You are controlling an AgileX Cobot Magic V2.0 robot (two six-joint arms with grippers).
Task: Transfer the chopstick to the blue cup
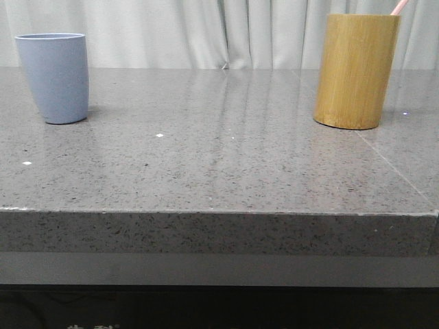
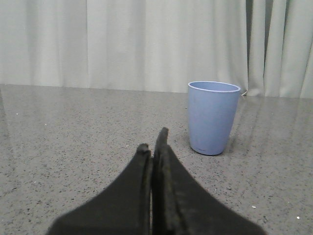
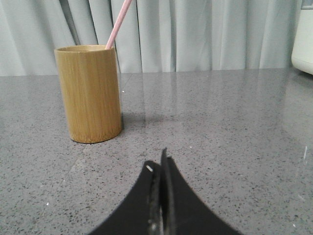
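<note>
On the left of the worktop [image 1: 219, 171] stands the blue cup [image 1: 54, 77], upright and with nothing seen in it. The left pincer [image 2: 154, 149] is near it, its jaws pressed together, holding nothing. On the right, the chopstick [image 1: 399, 7] leans inside the bamboo holder [image 1: 355, 70], well apart from the cup. The right pincer [image 3: 159, 169] is also closed and empty, near the holder. For a good grasp, I think it should open, take the pink end above the rim, and lift straight up so the holder does not tip.
</note>
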